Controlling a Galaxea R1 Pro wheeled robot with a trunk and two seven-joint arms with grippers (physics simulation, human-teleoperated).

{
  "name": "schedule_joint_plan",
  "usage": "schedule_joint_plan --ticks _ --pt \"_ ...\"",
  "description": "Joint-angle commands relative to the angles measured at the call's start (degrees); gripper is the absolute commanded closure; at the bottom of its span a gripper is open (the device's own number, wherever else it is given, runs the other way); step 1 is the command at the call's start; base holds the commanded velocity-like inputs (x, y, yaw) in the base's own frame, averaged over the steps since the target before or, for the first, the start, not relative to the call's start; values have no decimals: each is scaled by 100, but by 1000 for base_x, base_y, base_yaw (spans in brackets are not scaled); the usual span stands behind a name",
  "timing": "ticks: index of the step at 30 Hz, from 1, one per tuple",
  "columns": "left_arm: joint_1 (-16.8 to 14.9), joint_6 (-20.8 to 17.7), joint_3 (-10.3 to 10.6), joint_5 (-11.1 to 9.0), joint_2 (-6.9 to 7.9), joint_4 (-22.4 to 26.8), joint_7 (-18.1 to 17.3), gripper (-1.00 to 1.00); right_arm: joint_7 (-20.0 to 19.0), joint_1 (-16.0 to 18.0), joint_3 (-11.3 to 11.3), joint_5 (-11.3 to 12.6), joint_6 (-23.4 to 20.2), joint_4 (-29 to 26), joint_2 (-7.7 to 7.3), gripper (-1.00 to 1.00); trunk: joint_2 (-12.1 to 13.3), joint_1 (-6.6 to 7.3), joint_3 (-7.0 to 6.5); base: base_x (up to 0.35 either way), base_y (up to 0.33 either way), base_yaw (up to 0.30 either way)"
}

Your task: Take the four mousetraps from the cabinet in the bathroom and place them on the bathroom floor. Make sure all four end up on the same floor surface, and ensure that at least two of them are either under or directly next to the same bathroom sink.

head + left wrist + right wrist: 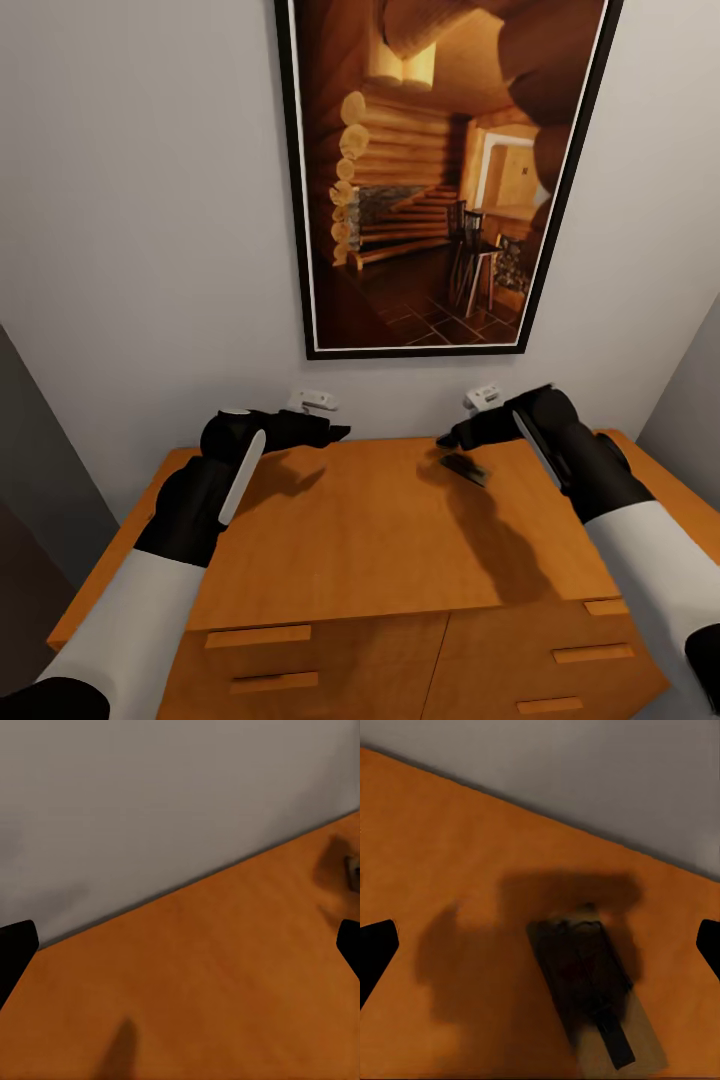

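The right claw (447, 440) hung spread wide just over a mousetrap (466, 468) lying flat on top of the cabinet (380, 540), likely to grab it, while the left claw (340, 433) waited, spread too.

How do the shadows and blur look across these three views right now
Head view: sharp, both arms cast soft shadows on the cabinet top. Right wrist view: the mousetrap lies dark inside the gripper's shadow, detail blurred. Left wrist view: soft, with a faint shadow smudge on the wood.

Orange-brown cabinet (380, 540), dark mousetrap (466, 467)
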State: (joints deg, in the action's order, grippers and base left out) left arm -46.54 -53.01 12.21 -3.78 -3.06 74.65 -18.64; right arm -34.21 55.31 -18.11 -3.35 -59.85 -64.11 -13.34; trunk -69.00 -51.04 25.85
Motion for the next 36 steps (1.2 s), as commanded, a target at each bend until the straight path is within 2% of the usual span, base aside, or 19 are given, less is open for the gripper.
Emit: schedule_joint_plan --ticks 1,6,13,21,36 --pt "-5 -36 -2 -37 -1 2 13 -100 -89 6 -75 -36 -15 -5 -37 -100 -4 0 7 0 0 0" --pt "-5 -31 0 -41 -1 0 12 -100 -384 6 -326 -35 -15 -5 -171 -100 -4 0 7 0 0 0" --pt "-5 -27 4 -32 -1 -3 22 -100 -590 6 -423 -34 -15 -5 -366 -100 -4 0 7 0 0 0" --pt "-5 -26 13 -14 -1 11 33 -100 -650 9 -438 -49 -15 -5 -564 -100 -4 0 7 0 0 0" --pt "-5 -39 24 -9 -10 39 35 -100 -665 14 -432 -67 -15 -14 -631 -100 -4 0 7 0 -27 0"
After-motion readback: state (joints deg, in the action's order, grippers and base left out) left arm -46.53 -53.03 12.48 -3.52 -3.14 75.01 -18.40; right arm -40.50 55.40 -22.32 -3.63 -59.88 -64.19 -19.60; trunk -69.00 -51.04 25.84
